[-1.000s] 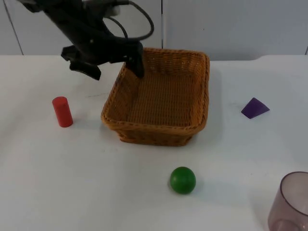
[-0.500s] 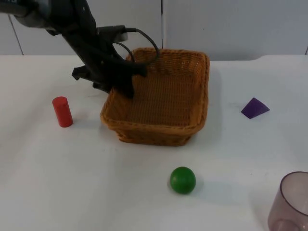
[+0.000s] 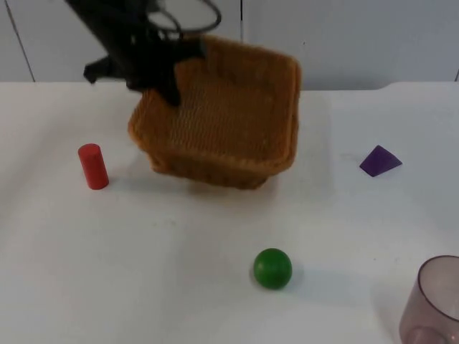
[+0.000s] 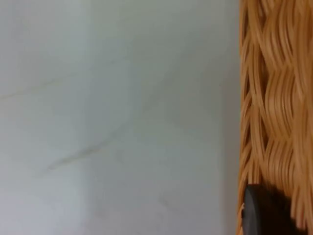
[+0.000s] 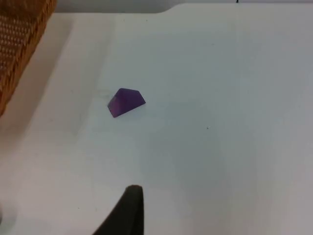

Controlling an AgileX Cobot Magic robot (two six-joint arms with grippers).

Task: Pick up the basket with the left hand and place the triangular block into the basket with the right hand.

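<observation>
Top view, left to right: red wooden cylinder upright; left gripper clamped on rim of woven wicker basket, lifted, tilted, nothing inside. Green ball nearer. Purple triangular block on white table, probably light, hard; best pinched across flat faces. Translucent plastic cup, contents unclear. Right gripper: opening unclear.
</observation>
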